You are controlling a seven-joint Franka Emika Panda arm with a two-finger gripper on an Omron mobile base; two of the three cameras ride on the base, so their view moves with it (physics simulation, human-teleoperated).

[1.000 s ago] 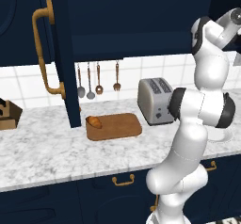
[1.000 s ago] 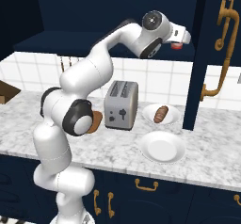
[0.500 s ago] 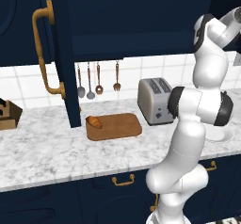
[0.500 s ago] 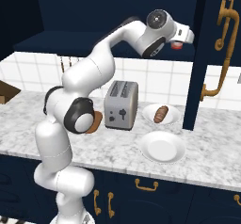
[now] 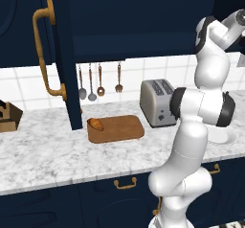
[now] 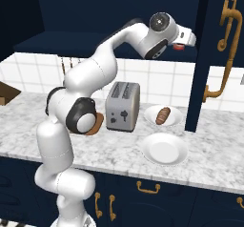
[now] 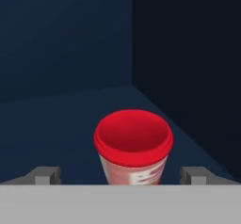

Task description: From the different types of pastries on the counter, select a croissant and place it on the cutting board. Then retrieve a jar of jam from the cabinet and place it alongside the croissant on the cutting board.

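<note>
Hand spread around squat, round red jar of jam, glossy top

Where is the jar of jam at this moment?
In the hand view, the jar of jam stands inside the dark cabinet, centred between the open tool's fingertips.

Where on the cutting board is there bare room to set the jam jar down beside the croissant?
The cutting board is bare from its middle to the edge nearest the toaster. The croissant fills the corner by the open cabinet door, so that end is crowded.
</note>
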